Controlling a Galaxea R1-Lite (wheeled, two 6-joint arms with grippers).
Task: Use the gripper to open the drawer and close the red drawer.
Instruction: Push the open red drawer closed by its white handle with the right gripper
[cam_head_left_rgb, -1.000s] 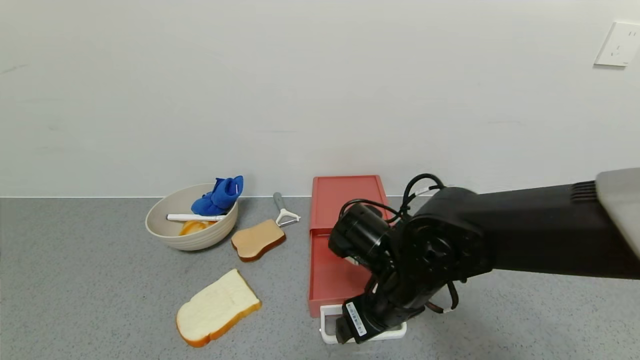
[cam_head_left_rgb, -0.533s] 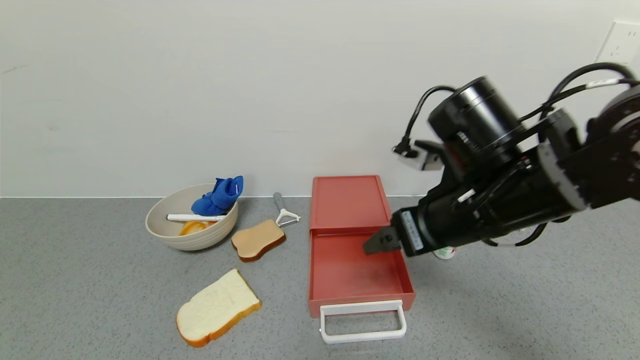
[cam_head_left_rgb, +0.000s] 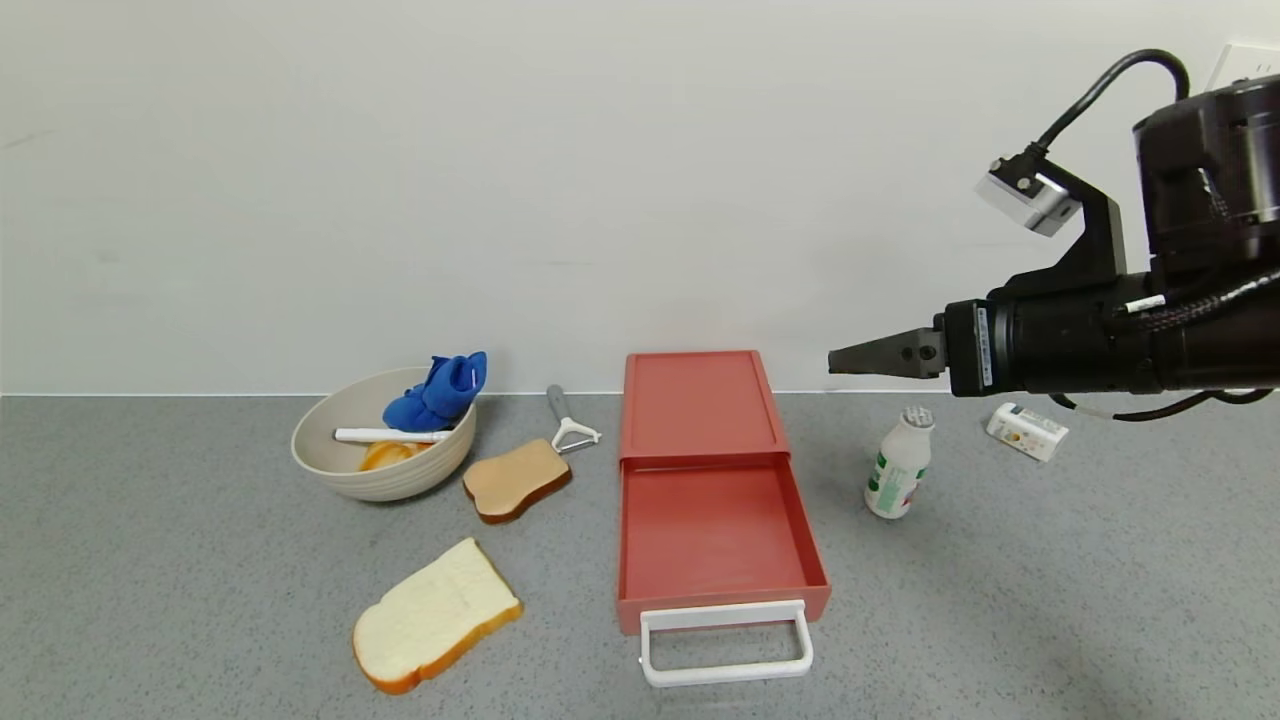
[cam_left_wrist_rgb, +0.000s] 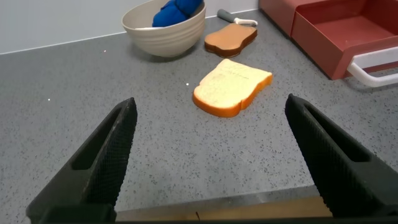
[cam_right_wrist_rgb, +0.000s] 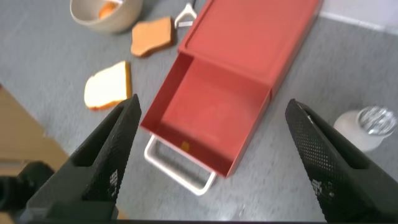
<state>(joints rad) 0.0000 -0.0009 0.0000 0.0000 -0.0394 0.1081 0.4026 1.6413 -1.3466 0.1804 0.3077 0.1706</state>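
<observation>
Standing open on the speckled grey counter (cam_head_left_rgb: 180, 560), one flat coral-red plastic drawer (cam_head_left_rgb: 712, 520), its shallow tray pulled out, white loop handle (cam_head_left_rgb: 725, 645) in front, right black gripper (cam_head_left_rgb: 850, 358) raised to the right of it, fingers spread wide in the wrist view, left gripper (cam_left_wrist_rgb: 211, 168) low, also wide, two bread slices (cam_head_left_rgb: 436, 612), one ribbed beige bowl (cam_head_left_rgb: 380, 445), one small white bottle (cam_head_left_rgb: 898, 462).

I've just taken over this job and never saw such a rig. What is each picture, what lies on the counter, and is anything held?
This is a two-armed robot. The wide picture comes from its head; the other two from cameras on its wrists.

The right pincer is raised in the air beside the red drawer, which is pulled open, its white handle free. In the right wrist view the pincer is open and empty. The left pincer is parked low, open, empty.

Also on the counter: a bowl, two bread slices, a peeler and a small bottle.
</observation>
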